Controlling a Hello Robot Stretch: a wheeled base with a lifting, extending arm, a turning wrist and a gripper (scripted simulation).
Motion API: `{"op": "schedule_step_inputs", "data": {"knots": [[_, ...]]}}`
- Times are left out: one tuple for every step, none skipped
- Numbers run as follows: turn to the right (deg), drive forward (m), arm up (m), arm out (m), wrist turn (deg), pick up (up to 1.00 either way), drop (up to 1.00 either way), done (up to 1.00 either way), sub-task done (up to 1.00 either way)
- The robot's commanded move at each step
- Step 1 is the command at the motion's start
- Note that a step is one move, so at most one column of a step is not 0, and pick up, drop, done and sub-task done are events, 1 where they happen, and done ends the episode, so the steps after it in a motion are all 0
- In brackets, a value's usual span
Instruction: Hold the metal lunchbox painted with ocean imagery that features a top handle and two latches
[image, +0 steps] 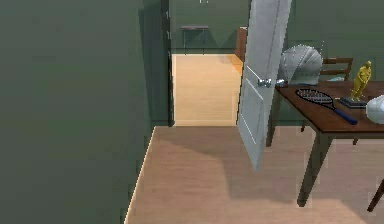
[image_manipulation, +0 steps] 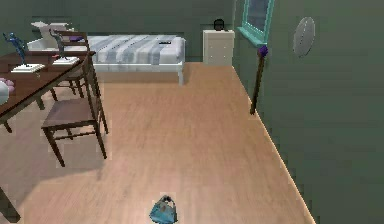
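Note:
A small blue-green boxy thing (image_manipulation: 164, 209) with a dark hump on top lies on the wooden floor near the bottom edge of the arm side view, a little left of the middle. Its colours fit an ocean-painted lunchbox, but latches cannot be made out. Bare floor surrounds it on all sides.
A dark wooden table (image: 330, 112) at the forward view's right carries a racket (image: 318, 97) and a gold statuette (image: 362, 80). A pale door (image: 262, 70) stands ajar beside a doorway (image: 205, 85). The arm side view has a table (image_manipulation: 25, 82), a chair (image_manipulation: 75, 115), a bed (image_manipulation: 135, 52) and a white nightstand (image_manipulation: 219, 47).

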Motion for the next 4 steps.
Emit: {"op": "schedule_step_inputs", "data": {"knots": [[0.0,0.00,0.12,0.00,0.0,0.00,0.00,0.00,0.00],[0.0,0.00,0.00,0.50,0.0,0.00,0.00,0.00,0.00],[0.0,0.00,0.00,0.00,45.0,0.00,0.00,0.00,0.00],[0.0,0.00,0.00,0.00,45.0,0.00,0.00,0.00,0.00]]}}
